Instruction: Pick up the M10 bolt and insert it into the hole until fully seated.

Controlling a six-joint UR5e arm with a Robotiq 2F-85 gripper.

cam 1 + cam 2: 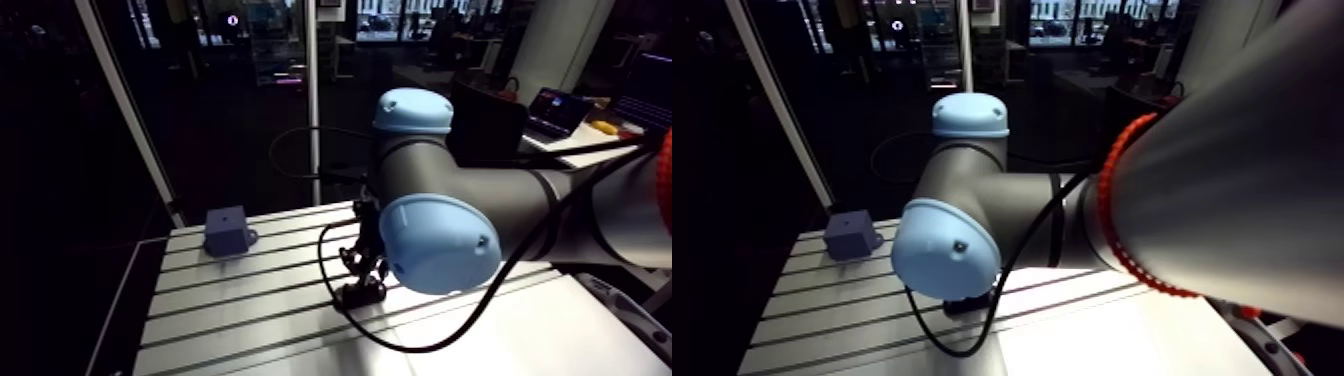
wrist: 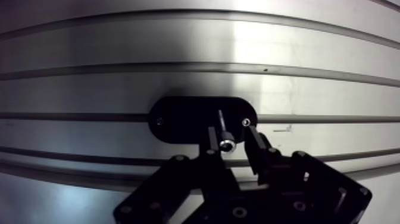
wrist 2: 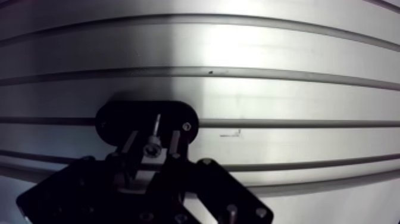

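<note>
grey-blue block (image 1: 227, 231) sits far left on the desk (image 1: 250, 300); right of it, over a black plate (image 2: 184, 119), the claw (image 2: 233, 136) straddles the bolt (image 2: 224, 132), narrowly parted, not pinching; head nearest the claw, shank pointing straight away.

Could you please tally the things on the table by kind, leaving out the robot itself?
Bolt: 1
Black oval plate: 1
Blue-grey block: 1
Total: 3
</note>
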